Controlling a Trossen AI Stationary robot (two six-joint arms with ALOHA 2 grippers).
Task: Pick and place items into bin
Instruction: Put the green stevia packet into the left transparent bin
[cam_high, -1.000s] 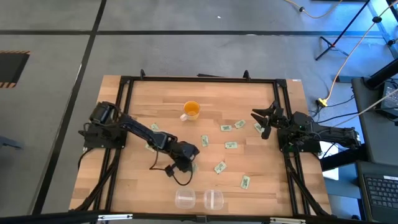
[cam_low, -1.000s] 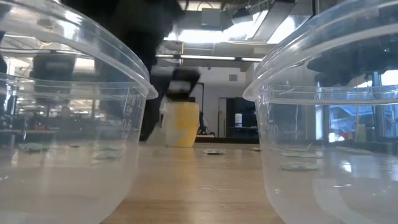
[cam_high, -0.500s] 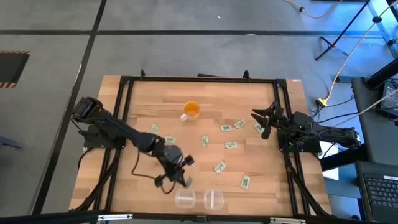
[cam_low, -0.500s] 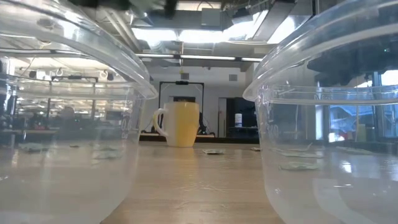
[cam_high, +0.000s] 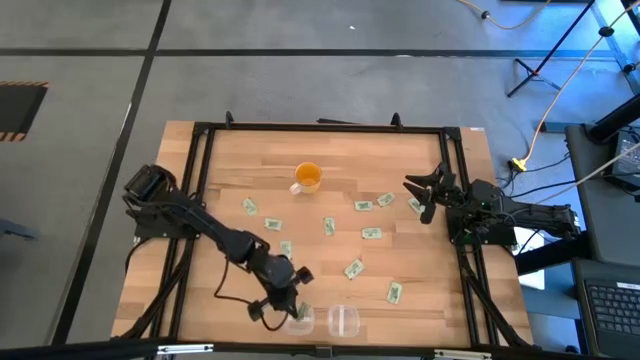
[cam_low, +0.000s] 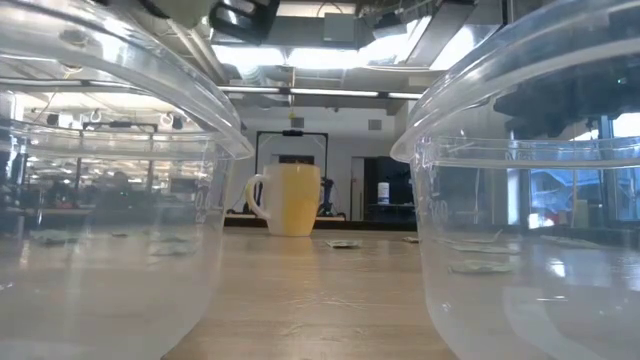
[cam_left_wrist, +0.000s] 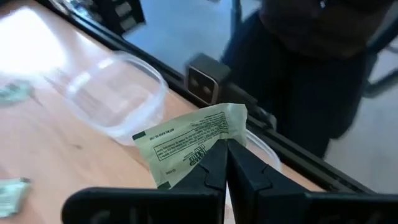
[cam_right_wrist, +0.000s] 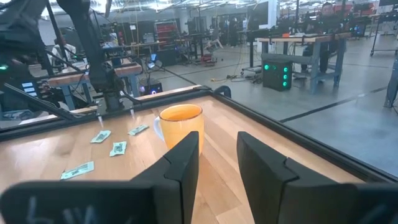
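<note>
The left tool (cam_high: 291, 303), fingers pinched shut on one packet (cam_left_wrist: 191, 142), hangs right over the left bin (cam_high: 297, 320), so the placing step seems in hand; next, release.

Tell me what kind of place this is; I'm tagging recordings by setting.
Probably a robotics lab or workshop: a framed wooden table carrying two arms, rows of workbenches with equipment behind, and cables trailing over a concrete floor.
</note>
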